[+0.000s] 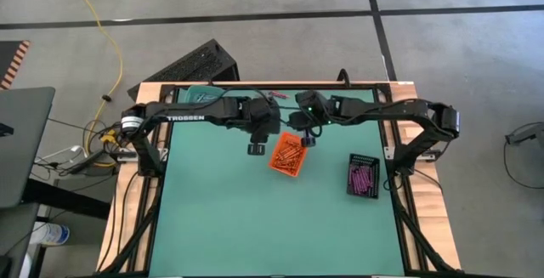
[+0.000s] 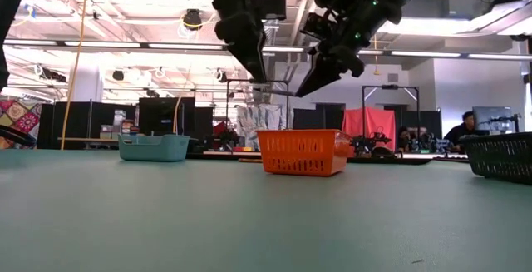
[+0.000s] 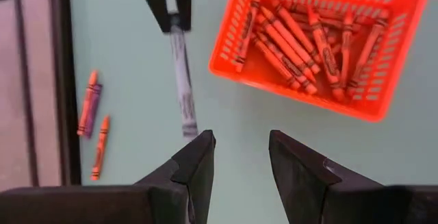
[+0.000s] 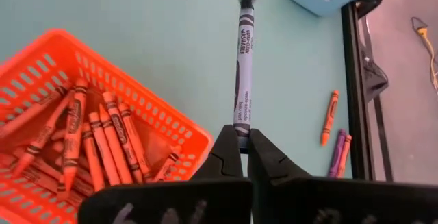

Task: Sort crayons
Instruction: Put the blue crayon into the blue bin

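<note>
My right gripper [image 4: 243,145] is shut on a blue-grey crayon [image 4: 242,66] in the air beside the orange basket [image 1: 286,156], which holds several orange-red crayons [image 3: 294,39]. My left gripper [image 3: 239,159] is open at the crayon's other end [image 3: 189,125], which lies by the tip of one finger, not between the two. In the high view the left gripper [image 1: 255,148] and the right gripper [image 1: 308,139] face each other above the table's far middle. The crayon shows as a thin line in the low view [image 2: 270,86]. My right gripper pinches the crayon's end [image 4: 241,127] between its two fingertips. The crayon sticks straight out beyond them, along the fingers, toward the left gripper. It is clear of the table, about level. My left gripper: I cannot tell whether one finger [image 3: 198,152] touches the crayon's free end.
A black basket with purple-pink crayons [image 1: 363,176] stands at the right. A teal basket [image 1: 204,96] stands at the far left. A few loose orange and purple crayons [image 3: 89,104] [image 4: 330,118] lie near the table's far edge. The near half of the green table [image 1: 255,227] is bare.
</note>
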{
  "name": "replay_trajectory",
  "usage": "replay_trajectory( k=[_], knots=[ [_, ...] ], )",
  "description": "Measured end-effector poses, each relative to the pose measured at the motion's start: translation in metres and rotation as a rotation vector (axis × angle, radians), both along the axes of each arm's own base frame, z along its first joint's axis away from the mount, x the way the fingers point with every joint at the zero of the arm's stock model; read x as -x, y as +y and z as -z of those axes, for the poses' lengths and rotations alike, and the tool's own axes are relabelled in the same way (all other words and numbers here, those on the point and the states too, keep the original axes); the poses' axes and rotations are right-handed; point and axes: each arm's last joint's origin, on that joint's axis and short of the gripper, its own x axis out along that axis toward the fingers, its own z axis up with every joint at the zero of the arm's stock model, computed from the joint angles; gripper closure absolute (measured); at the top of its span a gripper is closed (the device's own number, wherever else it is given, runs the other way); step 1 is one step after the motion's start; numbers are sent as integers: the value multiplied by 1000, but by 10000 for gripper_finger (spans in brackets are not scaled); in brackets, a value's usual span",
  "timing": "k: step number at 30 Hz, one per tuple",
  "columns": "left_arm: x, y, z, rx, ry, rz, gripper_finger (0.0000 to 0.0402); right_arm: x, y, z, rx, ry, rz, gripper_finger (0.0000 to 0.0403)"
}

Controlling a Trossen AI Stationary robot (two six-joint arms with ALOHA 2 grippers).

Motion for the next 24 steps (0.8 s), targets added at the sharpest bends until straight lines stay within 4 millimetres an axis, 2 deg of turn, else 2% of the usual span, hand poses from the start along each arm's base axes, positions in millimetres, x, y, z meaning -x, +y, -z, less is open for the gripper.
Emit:
replay_trajectory(
  k=[11,18,24],
  knots=[
    [-6,-9,5,-118,24,-54,272,-8,20,-3,38,-34,-24,403],
    [-5,-9,6,-108,25,-75,272,-12,29,-5,69,-49,-21,403],
    [-4,-9,7,-104,40,-77,305,-14,37,-6,85,-66,-25,403]
  ],
)
